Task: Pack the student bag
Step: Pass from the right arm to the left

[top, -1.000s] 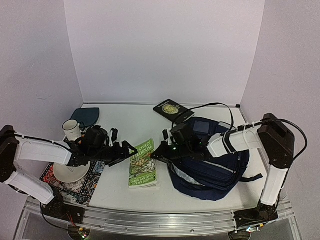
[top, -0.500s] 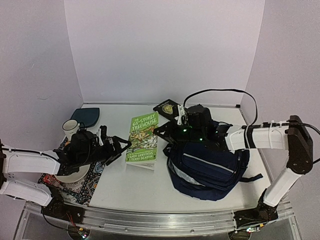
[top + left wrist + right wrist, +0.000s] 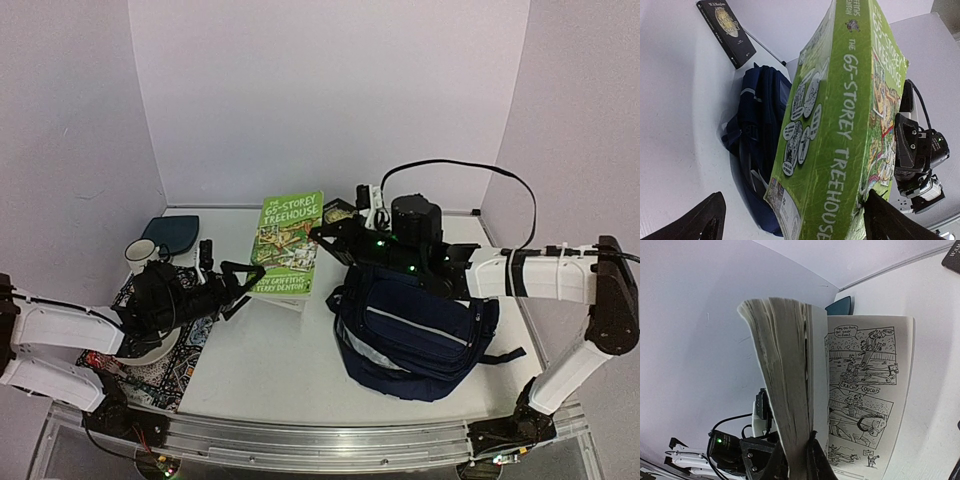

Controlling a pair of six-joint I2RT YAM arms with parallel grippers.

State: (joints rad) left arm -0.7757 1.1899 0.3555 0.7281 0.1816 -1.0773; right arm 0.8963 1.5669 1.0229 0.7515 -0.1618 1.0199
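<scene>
Right arm: stretched leftward above the student bag (image 3: 415,335), which sits on the table (image 3: 270,360); my right end effector (image 3: 322,236) pinches a green book (image 3: 287,240) upright. Left arm: low, my left end effector (image 3: 243,284) spread wide.

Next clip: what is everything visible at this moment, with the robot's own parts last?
bag: 1, navy, right side of table
green book: 1, green, held upright at centre
black book: 1, black, flat at the back
pouch: 1, dark teal, back left
mug: 1, white, left, behind the plate
plate: 1, white, front left on the mat
mat: 1, patterned, front left
table: 1, white
left hand: 1, black, open, left of the green book
right hand: 1, black, shut on the green book's edge
</scene>
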